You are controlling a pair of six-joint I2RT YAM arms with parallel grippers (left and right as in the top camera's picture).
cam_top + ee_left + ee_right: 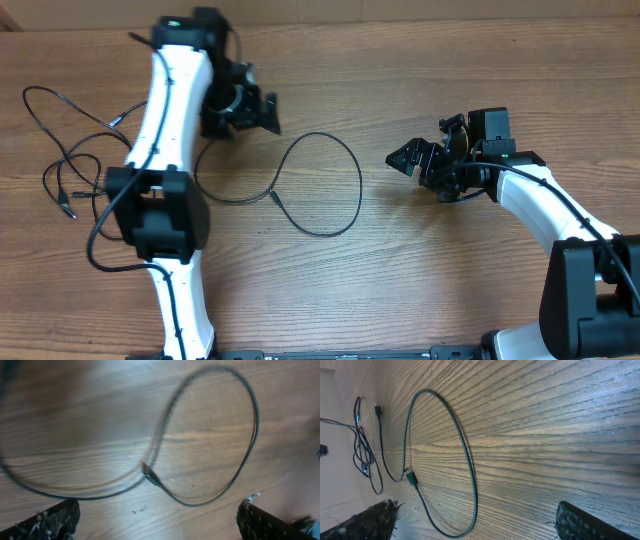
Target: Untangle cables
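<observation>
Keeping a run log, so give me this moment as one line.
looped cable: flat at centre, free | other cables: loose at left | left jaws: open, empty | right jaws: open, empty

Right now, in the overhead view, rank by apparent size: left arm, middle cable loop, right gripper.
Largest: left arm.
Next: middle cable loop, by the area it spans.
Smallest: right gripper.

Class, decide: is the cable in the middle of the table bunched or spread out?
Spread out. The cable lies flat in one wide open loop that closes at its plug.
</observation>
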